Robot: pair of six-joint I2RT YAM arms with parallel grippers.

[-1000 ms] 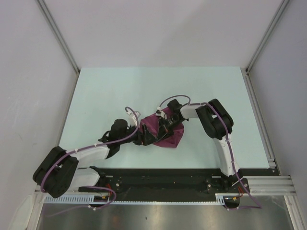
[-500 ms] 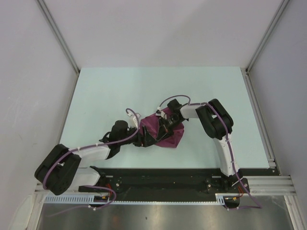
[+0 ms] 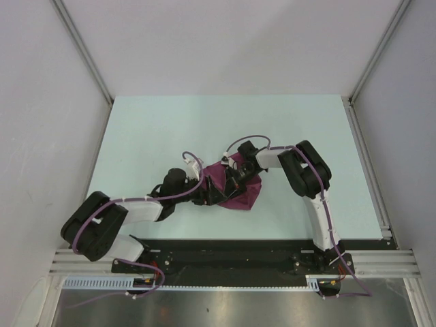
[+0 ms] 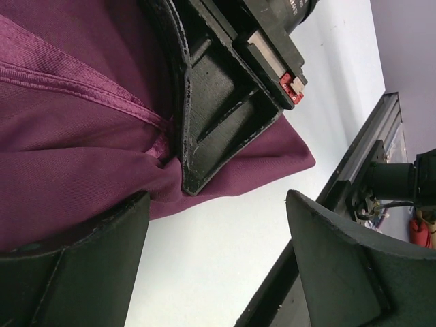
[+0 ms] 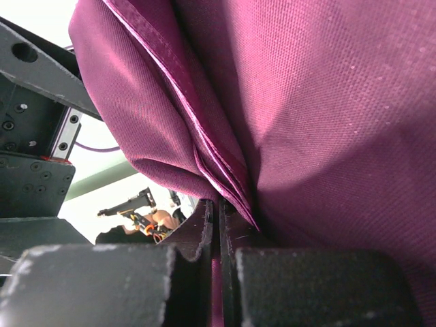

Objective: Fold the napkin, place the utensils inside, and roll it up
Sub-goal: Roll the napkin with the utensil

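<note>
Magenta napkin, bunched — right fingers half-buried

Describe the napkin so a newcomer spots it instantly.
On the pale green table, look front-centre, where the left gripper and right gripper meet. The crumpled magenta-purple cloth napkin bunched between them is the only fabric, broad unlike the thin purple cables.

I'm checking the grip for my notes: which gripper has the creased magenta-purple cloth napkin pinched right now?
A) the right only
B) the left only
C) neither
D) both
A: in the right wrist view the right gripper has its fingers pressed together on a fold of the magenta-purple cloth napkin, while the left gripper stands wide open at the cloth's edge, clamping nothing.
</note>
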